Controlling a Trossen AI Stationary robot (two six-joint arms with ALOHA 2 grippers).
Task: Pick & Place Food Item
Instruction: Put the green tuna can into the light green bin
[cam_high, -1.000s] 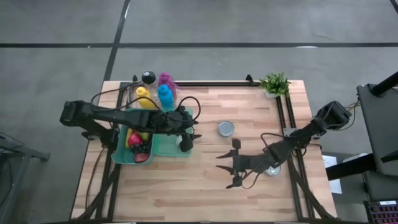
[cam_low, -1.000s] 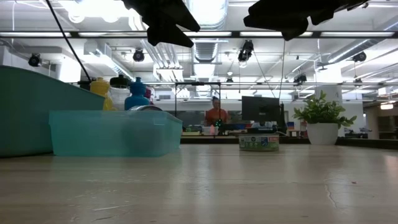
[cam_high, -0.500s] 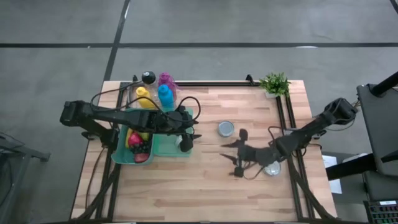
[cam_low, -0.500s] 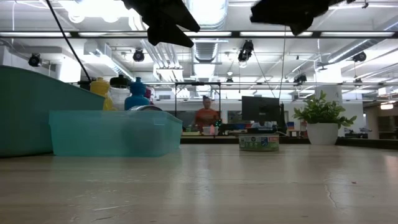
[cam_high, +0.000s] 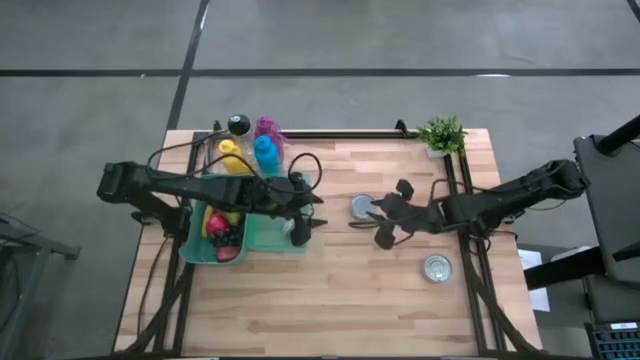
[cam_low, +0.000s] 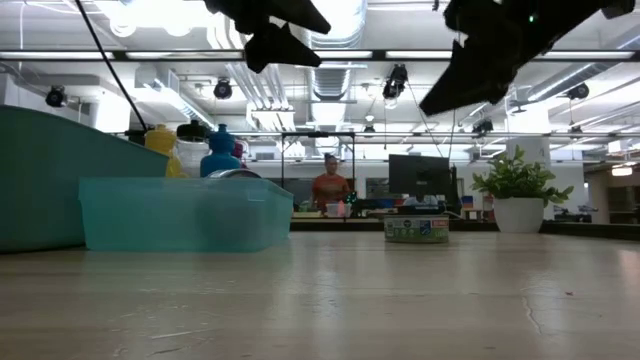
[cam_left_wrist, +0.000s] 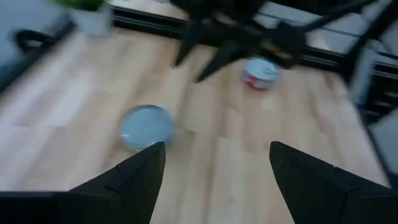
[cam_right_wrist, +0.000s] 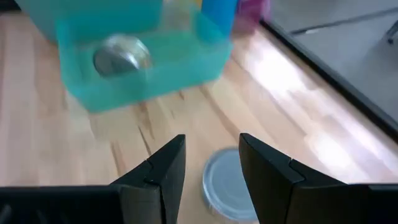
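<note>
A silver-topped can (cam_high: 363, 207) stands on the wooden table at mid-table, and shows too in the left wrist view (cam_left_wrist: 146, 127) and the right wrist view (cam_right_wrist: 227, 186). A second can (cam_high: 437, 268) stands nearer the right front. A third can (cam_right_wrist: 121, 56) lies in the small teal bin (cam_high: 265, 238). My left gripper (cam_high: 300, 218) hangs open over that bin's right end, nothing between its fingers (cam_left_wrist: 217, 180). My right gripper (cam_high: 383, 215) hovers just right of the middle can, well above the table (cam_low: 480, 55). Its fingers are a little apart and empty (cam_right_wrist: 211, 168).
A larger teal bin (cam_high: 192, 240) with fruit sits left of the small one. Coloured bottles (cam_high: 250, 150) stand behind the bins, and a potted plant (cam_high: 441, 134) is at the far right corner. Bare wood lies along the near edge. A person stands in the room beyond (cam_low: 328, 188).
My right gripper has swung from the table's near middle toward the far edge and kept about the same height. It now stands beside the middle can, having rolled and tipped so that it faces the bins.
</note>
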